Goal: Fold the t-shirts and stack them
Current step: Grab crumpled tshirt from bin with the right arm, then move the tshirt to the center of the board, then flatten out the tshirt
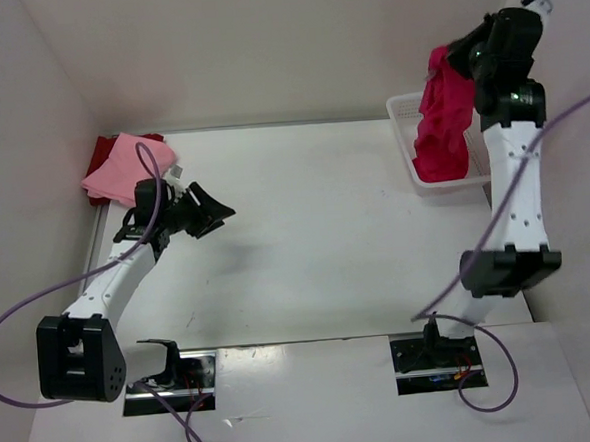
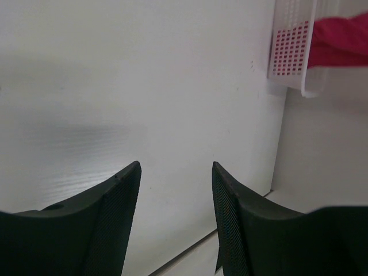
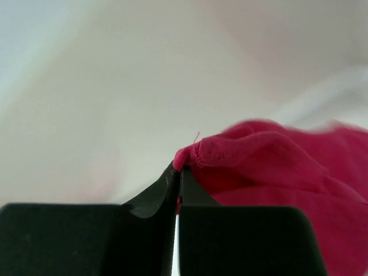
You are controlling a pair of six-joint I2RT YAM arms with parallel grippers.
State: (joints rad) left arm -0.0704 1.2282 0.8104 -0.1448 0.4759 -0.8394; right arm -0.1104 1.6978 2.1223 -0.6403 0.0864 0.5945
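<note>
The right wrist view shows the right tool (image 3: 177, 170) pinched shut on the hem of the magenta shirt (image 3: 270, 167); the left tool (image 2: 176, 168) gapes over the white tabletop (image 2: 115, 86).

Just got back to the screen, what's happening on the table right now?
The right gripper is shut on the hem of the bright magenta cloth t-shirt, holding it above the white plastic mesh basket, lower end hanging inside. The left gripper hovers open and empty. A light pink cloth t-shirt lies on a dark red one in the far left corner.
</note>
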